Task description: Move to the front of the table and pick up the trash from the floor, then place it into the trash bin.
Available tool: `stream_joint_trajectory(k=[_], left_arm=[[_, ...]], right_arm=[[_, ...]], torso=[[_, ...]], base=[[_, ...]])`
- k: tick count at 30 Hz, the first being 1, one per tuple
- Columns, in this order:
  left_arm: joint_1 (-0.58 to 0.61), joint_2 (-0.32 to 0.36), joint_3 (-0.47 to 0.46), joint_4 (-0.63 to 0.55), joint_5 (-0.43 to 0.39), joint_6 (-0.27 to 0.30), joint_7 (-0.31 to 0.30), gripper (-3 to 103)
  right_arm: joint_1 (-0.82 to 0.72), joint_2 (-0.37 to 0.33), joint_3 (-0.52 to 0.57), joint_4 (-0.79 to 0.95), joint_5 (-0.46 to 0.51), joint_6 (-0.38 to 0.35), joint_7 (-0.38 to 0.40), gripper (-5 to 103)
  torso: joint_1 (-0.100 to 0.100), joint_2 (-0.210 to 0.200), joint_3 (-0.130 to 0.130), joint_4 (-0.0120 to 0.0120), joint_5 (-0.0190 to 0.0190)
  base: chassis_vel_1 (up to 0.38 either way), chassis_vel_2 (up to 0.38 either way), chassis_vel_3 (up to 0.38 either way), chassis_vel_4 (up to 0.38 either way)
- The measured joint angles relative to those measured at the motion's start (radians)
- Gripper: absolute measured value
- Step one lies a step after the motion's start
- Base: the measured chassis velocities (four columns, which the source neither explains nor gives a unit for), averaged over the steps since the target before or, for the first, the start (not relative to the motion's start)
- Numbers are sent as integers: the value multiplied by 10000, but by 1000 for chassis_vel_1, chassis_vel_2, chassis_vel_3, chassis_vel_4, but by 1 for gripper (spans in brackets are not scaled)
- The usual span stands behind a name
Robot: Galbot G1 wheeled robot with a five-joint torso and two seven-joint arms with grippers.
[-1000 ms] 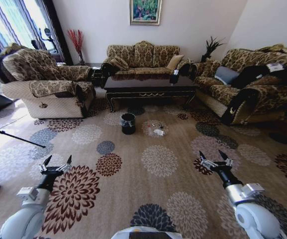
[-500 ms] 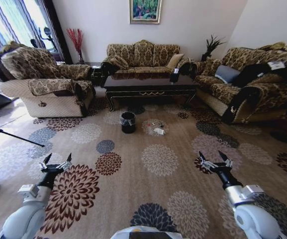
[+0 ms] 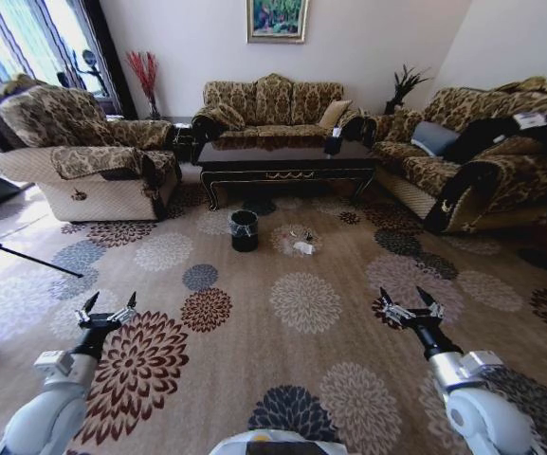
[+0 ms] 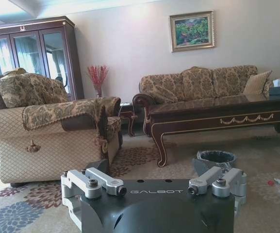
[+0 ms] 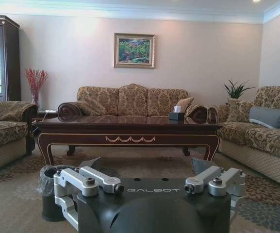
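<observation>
Though small and hard to resolve, trash point(image 3: 301, 247) beside trash bin point(image 3: 244, 230).

Floor point(image 3: 301, 303) carpeted; trash bin point(image 3: 244, 231), trash point(image 3: 301, 248), table point(image 3: 282, 166) standing on it.

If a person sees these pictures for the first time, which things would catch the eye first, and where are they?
First, the beige carpet floor with large round flower medallions, spreading across the room. Next, the long glossy near-black coffee table before the patterned sofa, with the small round black trash bin in front of it and the small white scraps of trash beside the bin. Nearest, the left gripper and right gripper hover over the carpet, jaws open.
</observation>
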Motion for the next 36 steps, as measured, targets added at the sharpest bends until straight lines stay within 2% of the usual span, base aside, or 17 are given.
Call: stream_joint_trajectory(k=[6,9,36], left_arm=[[3,-38,17,-31,-95,120,-92,97],[9,-43,3,-48,-140,161,-108,99],[77,-137,60,21,72,25,-146,100]], right_arm=[[-2,76,-15,4,-30,0,4,100],[16,99,-46,-6,-46,0,9,100],[-157,408,-131,198,-340,24,132,100]], torso=[[-112,-292,-181,0,0],[-146,-386,-239,0,0],[-541,-1486,-949,1,0]], base=[[0,0,0,0],[0,0,0,0],[0,0,0,0]])
